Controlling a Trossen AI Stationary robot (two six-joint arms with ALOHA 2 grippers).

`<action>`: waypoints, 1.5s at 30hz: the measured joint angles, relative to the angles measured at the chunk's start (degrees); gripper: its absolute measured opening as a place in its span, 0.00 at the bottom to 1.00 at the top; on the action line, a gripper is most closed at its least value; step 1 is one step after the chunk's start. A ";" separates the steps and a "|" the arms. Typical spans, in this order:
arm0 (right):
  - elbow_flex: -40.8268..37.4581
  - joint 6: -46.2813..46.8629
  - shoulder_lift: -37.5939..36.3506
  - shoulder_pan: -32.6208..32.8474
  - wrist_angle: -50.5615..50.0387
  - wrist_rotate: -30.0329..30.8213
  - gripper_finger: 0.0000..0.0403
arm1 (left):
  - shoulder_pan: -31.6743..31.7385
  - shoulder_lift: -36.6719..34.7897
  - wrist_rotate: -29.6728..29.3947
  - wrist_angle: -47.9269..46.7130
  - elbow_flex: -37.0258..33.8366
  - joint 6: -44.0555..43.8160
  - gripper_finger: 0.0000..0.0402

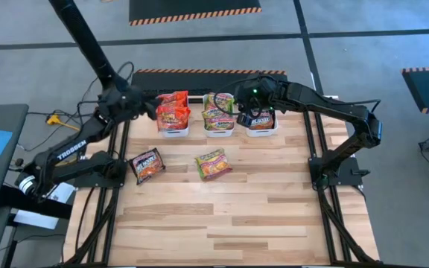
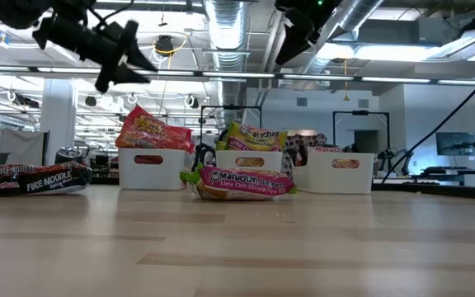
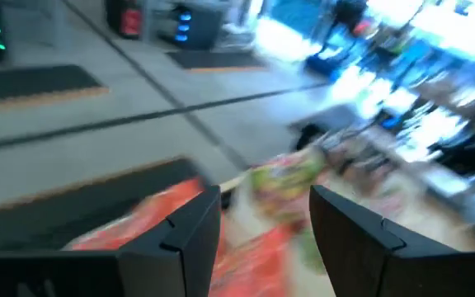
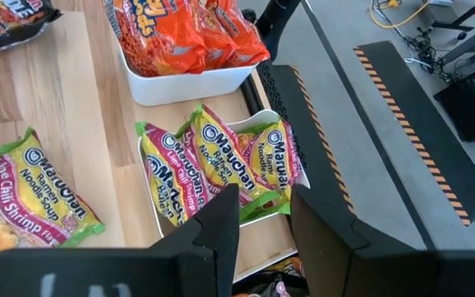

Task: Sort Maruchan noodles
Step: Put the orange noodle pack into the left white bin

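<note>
Three white bins (image 1: 218, 132) line the far edge of the table (image 1: 222, 223), and they serve as your landmark. Red-orange packets (image 1: 173, 112) fill the bin nearest the left arm, green-yellow packets (image 1: 218, 112) the middle one, black packets (image 1: 261, 119) the bin nearest the right arm. Two packets lie loose on the boards nearer you than the bins: a black packet (image 1: 146, 164) and a green-yellow packet (image 1: 214, 164). Your left gripper (image 1: 153, 109) hovers beside the red-orange bin, fingers spread and empty; a drop-off looks done. Your right gripper (image 1: 246, 97) hangs over the black bin, fingers slightly parted, holding nothing. Next you would likely reach for a loose packet.
</note>
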 joint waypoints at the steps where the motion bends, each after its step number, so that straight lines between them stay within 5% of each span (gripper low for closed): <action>1: 0.00 0.02 0.00 0.00 -0.29 0.00 0.33 | 0.00 -0.02 2.10 0.03 0.95 -2.88 0.43; 4: 0.00 0.08 0.00 0.00 -0.86 0.00 0.33 | -0.57 -0.05 9.34 0.01 2.40 -9.37 0.43; 7: 0.00 0.88 0.00 0.00 -0.81 -0.02 0.33 | -2.64 -0.03 10.58 -2.49 2.43 -13.59 0.43; 13: 0.01 1.20 0.00 0.01 -0.76 -0.24 0.33 | -10.19 2.33 2.14 -13.70 2.38 -15.62 0.43; 22: 0.02 1.18 0.00 0.02 -0.72 -0.35 0.33 | -19.17 10.00 -7.98 -15.59 2.38 -20.99 0.43; 37: 0.00 1.18 0.00 0.01 -0.68 -0.35 0.33 | -20.46 12.97 -19.68 -18.99 2.56 -27.44 0.43; 45: 0.00 1.14 0.00 0.02 0.15 -0.35 0.33 | -19.89 15.79 -19.81 -17.91 2.60 -25.80 0.43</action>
